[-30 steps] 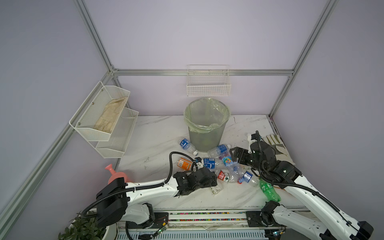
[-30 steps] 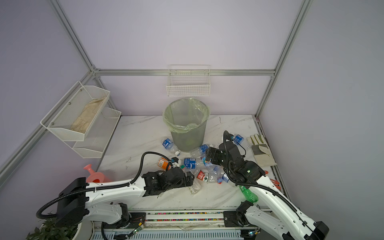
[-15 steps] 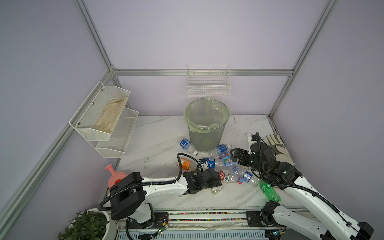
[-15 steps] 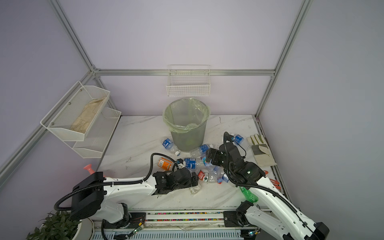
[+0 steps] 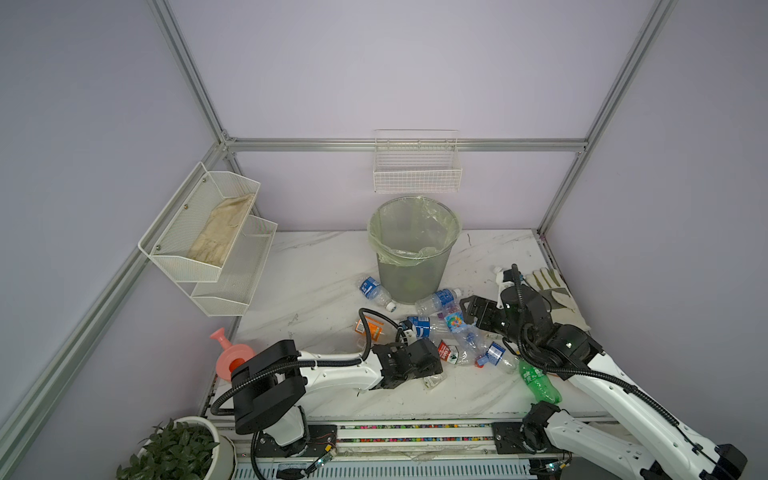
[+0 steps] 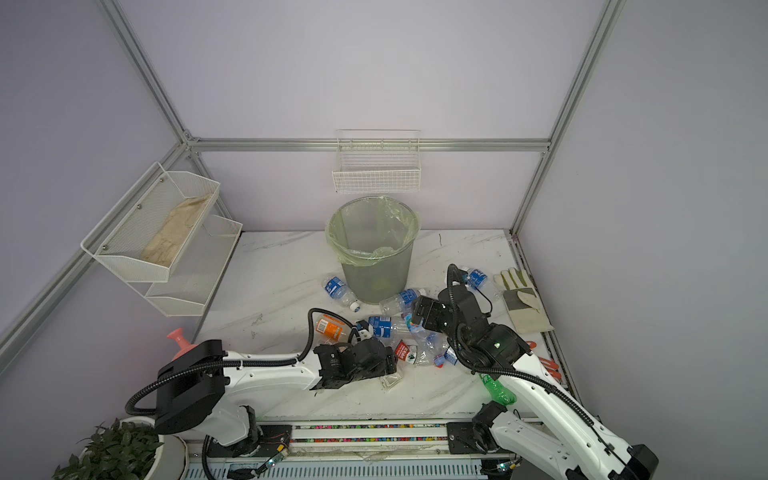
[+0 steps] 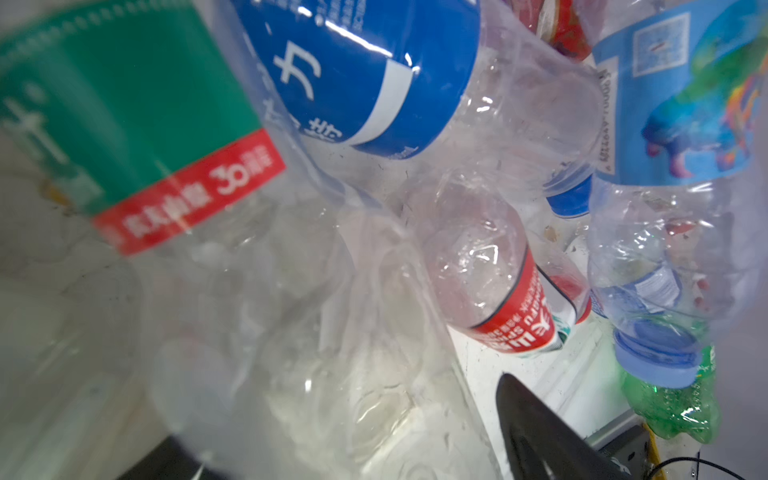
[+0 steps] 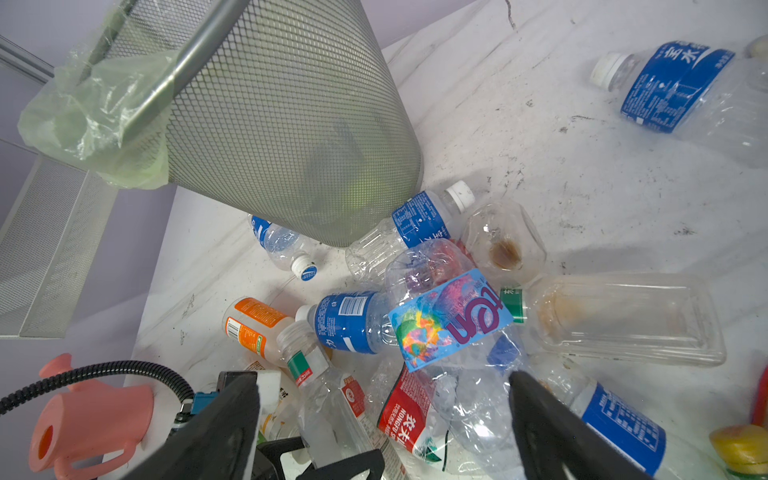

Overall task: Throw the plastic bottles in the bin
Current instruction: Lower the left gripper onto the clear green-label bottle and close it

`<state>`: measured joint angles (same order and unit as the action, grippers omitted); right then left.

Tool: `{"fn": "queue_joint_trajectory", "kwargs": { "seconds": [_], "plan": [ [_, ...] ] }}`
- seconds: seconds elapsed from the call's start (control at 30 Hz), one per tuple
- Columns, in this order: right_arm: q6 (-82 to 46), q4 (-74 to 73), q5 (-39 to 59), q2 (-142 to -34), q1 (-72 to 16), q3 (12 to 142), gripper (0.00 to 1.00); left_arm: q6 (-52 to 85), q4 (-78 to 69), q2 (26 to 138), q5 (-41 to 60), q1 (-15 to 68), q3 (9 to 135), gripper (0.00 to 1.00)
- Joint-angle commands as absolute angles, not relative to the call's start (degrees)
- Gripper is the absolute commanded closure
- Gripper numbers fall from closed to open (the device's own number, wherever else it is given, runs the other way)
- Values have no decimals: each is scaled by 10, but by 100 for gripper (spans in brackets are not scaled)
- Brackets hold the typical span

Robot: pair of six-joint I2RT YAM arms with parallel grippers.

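- The job had hardly begun. Nearly all the plastic bottles point(image 5: 449, 332) lay on the marble table point(image 5: 324, 270), heaped between my two arms in front of the bin point(image 5: 411, 270). A greenish shape low behind the mesh may have been one already inside, but I could not be sure.
- My left gripper point(image 5: 430, 374) was down at the near edge of the heap. In the left wrist view its fingers point(image 7: 540, 424) stood apart on either side of a clear bottle point(image 7: 332, 353). Whether they pressed it, I could not tell.
- That bottle lay flat with its long axis running away from the gripper. As far as I could judge, its green-and-red label end was the far one.
- My right gripper point(image 8: 384, 386) hovered over the heap with its jaws wide and nothing between them.
- Under it, the crumpled rainbow-label bottle point(image 8: 449, 320) lay on its side. Its long axis ran roughly from the bin toward the near edge, blue cap nearest that edge.
- One blue-label bottle point(image 5: 438, 300) lay at the bin's foot, white cap pointing right.
- A second blue bottle point(image 5: 374, 291) lay just beside the bin on the left, slanted, cap toward the near edge.
- The green-tinted bottle point(image 5: 538, 382) lay apart at the near right, slanted and partly under my right arm.
- Almost every bottle was yet to be lifted over the tall rim and dropped in.
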<state>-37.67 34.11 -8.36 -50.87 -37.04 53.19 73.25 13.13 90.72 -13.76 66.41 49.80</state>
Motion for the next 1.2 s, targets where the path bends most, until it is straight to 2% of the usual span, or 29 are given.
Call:
{"fn": "queue_joint_trajectory", "kwargs": {
  "seconds": [0.0,0.13,0.4,0.77,1.17],
  "plan": [
    [-375,337,-96,-499,-371,523,5,745,112,909,-151,665,541,16],
    [-376,341,-101,-495,-371,522,4,744,112,911,-150,665,544,24],
    [-381,339,-97,-486,-371,517,4,739,126,901,-163,666,548,46],
    [-386,343,-96,-473,-371,513,4,731,158,878,-186,671,564,51],
    [-386,343,-97,-467,-371,505,4,716,200,853,-219,688,598,51]
  ]
}}
